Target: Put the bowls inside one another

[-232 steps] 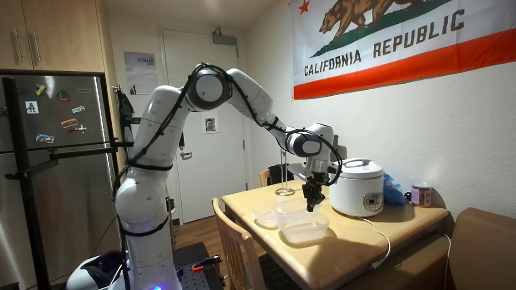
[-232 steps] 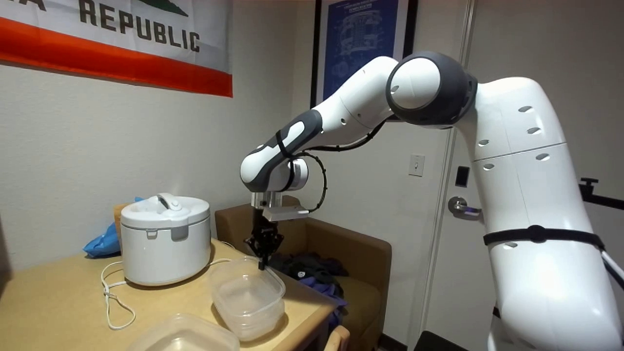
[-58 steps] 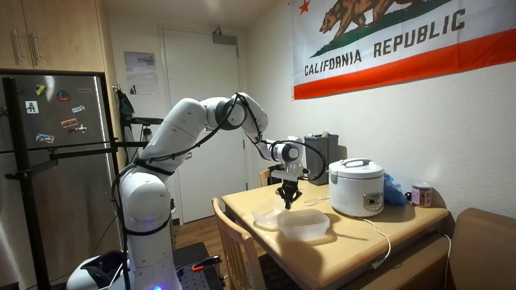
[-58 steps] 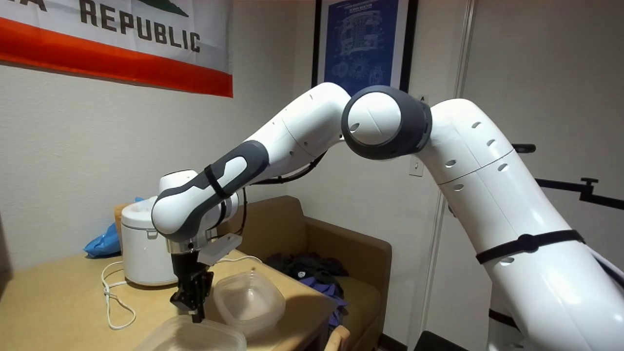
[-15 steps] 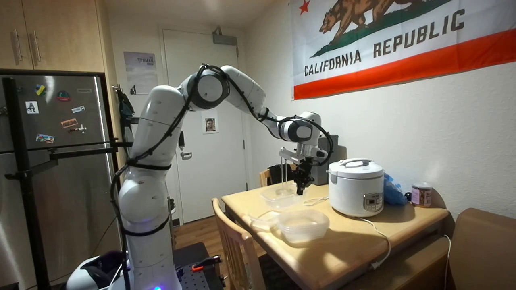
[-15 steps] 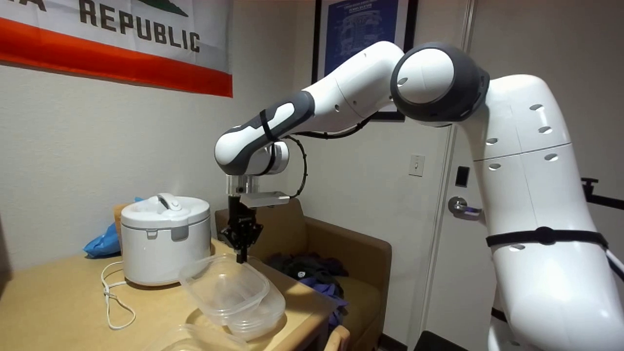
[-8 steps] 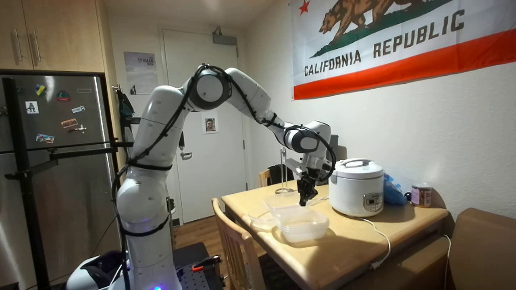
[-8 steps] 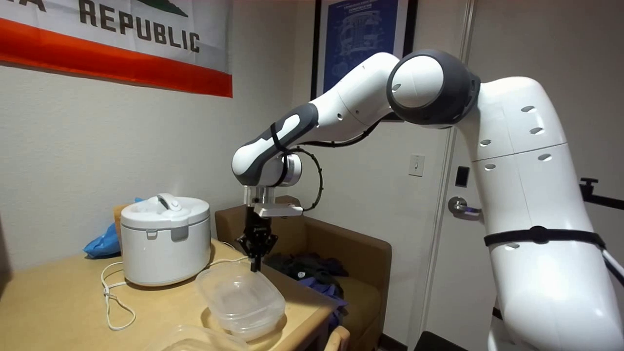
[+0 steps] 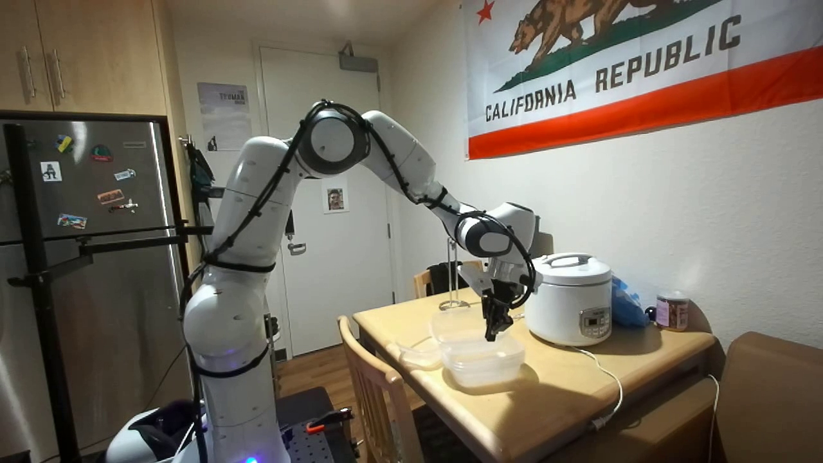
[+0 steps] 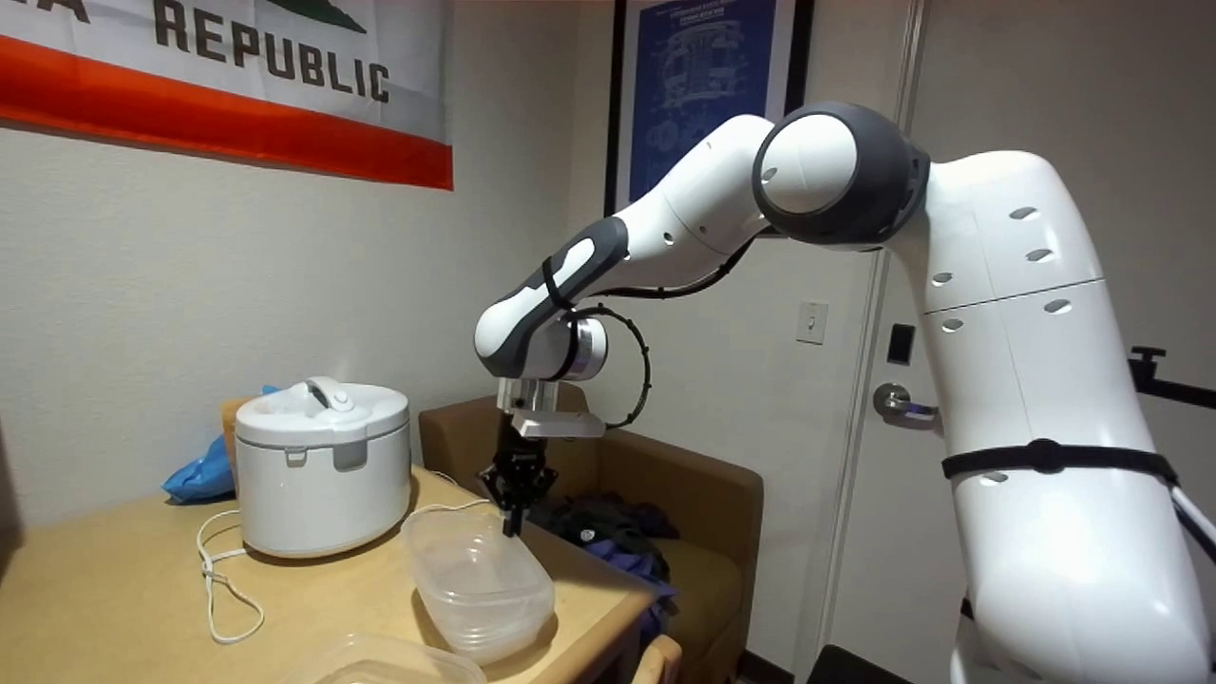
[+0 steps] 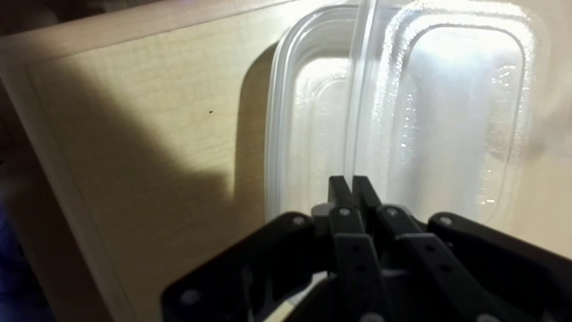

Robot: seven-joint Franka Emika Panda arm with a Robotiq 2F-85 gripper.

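I see the fingers [image 11: 341, 193] pinching a semi-clear, rectangular plastic bowl [image 11: 456, 125] by its rim, right of the wrist view, partly over a whitish, rounded plastic bowl [image 11: 313, 120], upper centre. Align rims, lower level, then release.

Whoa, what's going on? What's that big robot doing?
The robot arm is stacking bowls, by the look of it. Its black gripper is pinching a clear bowl by the rim and holding it partly over a lower bowl on the wooden table. The top one isn't fully inside yet, and I can't tell if the two touch. A white rice cooker stands on the table too.
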